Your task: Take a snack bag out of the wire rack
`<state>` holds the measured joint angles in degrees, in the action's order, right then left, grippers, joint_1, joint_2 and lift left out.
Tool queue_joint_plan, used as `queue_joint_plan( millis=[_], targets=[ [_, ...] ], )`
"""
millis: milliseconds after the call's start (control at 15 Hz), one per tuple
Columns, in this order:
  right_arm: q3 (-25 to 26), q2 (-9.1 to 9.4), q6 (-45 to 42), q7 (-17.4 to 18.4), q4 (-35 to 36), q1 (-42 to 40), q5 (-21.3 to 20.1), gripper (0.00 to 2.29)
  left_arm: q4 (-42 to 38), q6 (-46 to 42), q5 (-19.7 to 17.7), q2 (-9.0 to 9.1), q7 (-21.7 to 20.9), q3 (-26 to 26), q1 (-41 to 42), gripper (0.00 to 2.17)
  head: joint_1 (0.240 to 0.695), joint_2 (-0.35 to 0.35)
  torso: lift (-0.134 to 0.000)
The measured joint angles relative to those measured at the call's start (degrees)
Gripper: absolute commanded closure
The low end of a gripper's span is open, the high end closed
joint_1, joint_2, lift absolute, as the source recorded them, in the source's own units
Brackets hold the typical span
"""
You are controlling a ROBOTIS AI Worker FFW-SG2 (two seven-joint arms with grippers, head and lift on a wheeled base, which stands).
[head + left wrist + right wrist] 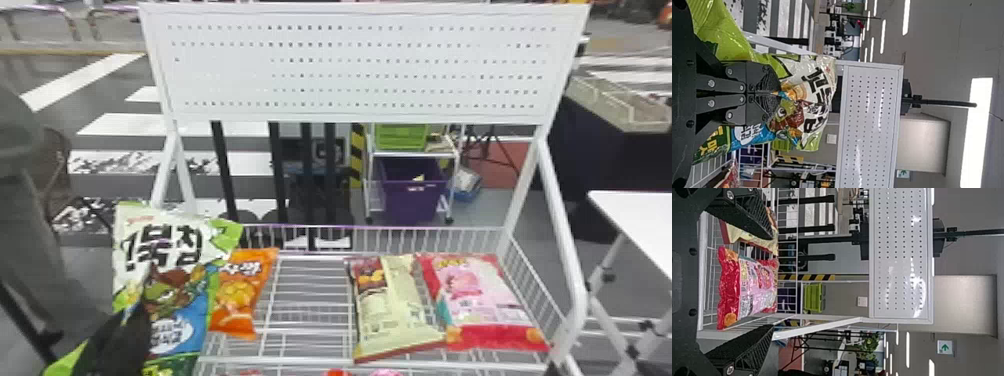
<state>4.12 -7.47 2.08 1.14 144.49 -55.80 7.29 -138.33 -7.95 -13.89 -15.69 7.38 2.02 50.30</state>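
On my left, my claw [775, 94] has its fingers drawn together, pinching the crumpled front of a white, green and blue plastic snack bag [165, 245], so the bag lies no way off from me but right at my fingertips, its white end rising past them. My left arm is plainly the nearer one. The bag hangs at the left side of the white wire rack [400, 228], seen above and across its edge; I cannot tell whether its lower end is free of the wires. Its long axis runs roughly upright, the white lettered end pointing up and the blue and green part down – so I judge that the next move is to carry it up and outward to the left, drawing that low end past the rim before any swing. Just to its right is a glossy orange snack bag [242, 292], near enough that it might be dragged along. Farther right lie a pale yellow bag [395, 310] and, beside it, a pink and red bag [480, 295], both in the rack. Out on my right, the other claw [772, 282] has its fingers spread wide with nothing between the pads – this lift should not need it.
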Motion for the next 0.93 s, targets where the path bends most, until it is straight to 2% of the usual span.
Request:
queue_joint_plan(
  millis=[667,800,933],
  targets=[
    [-0.3,0.00,1.0,-0.6,-0.5,0.7,-0.1,0.13,0.1,0.0,0.0,0.13,0.0,0.1,-0.1,2.14,0.499,0.000,0.000],
    [-1.3,-0.28,2.0,-0.6,-2.8,2.9,0.0,0.13,0.1,0.0,0.0,0.13,0.0,0.1,-0.1,2.14,0.499,0.000,0.000],
    [-4.6,-1.68,2.4,-0.6,-9.3,8.9,0.2,0.13,0.1,0.0,0.0,0.20,-0.1,-0.1,-0.1,2.14,0.499,0.000,0.000]
  ],
)
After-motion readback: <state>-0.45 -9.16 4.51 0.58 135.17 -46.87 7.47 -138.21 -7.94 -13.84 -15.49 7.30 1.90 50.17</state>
